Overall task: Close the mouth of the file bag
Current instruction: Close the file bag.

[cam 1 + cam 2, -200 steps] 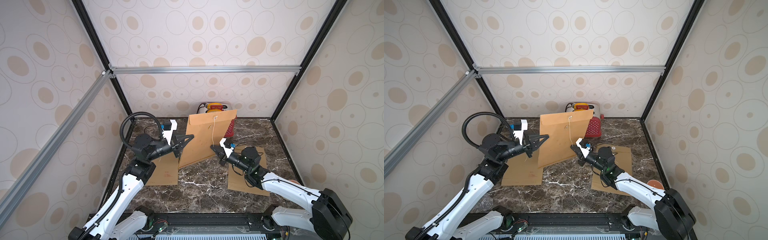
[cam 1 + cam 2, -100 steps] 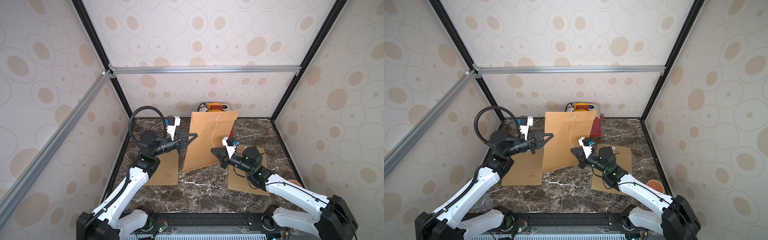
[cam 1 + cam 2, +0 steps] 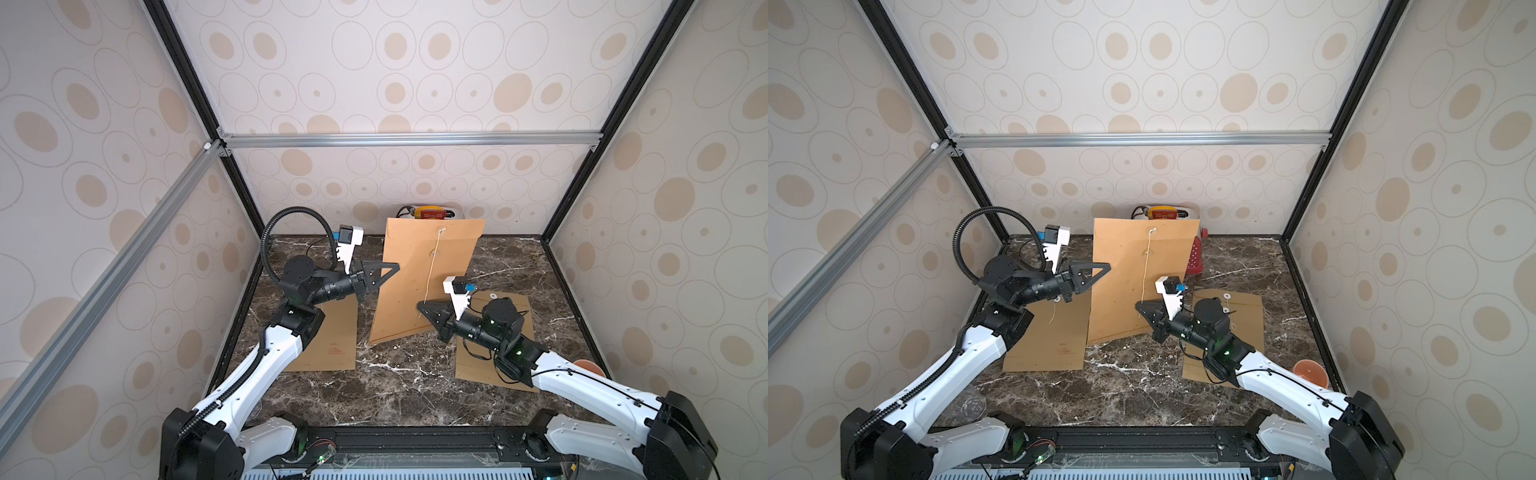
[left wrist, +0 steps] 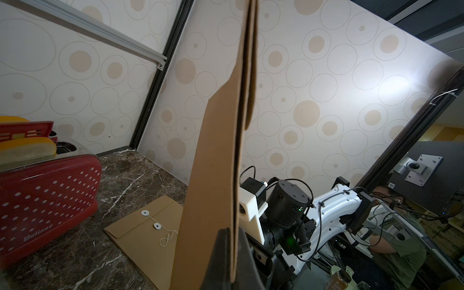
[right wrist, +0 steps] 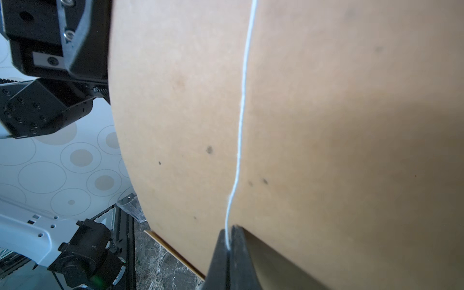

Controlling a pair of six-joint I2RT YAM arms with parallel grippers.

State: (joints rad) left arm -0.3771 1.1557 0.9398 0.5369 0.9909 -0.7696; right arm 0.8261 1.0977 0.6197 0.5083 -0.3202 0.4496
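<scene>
Both top views: the file bag [image 3: 424,286] [image 3: 1133,286] is held upright over the back middle of the marble tabletop [image 3: 395,386], and its bottom edge hangs in the air above the stone. The left claw [image 3: 392,266] [image 3: 1106,266] is clenched on the bag's left edge. The right claw [image 3: 420,306] [image 3: 1139,306] is pinched shut on the white string [image 3: 432,266] [image 3: 1146,266] hanging down the bag's face. A spare envelope [image 3: 332,345] lies flat on the left.

Left wrist: the bag [image 4: 216,150] is edge-on, clamped between the claw tips [image 4: 232,251], with its layers gaping a bit higher up. A red basket [image 4: 47,190] sits off to the side.

Right wrist: the string [image 5: 242,113] runs straight into the closed claw [image 5: 228,241], right up against the bag's face [image 5: 326,125].
</scene>
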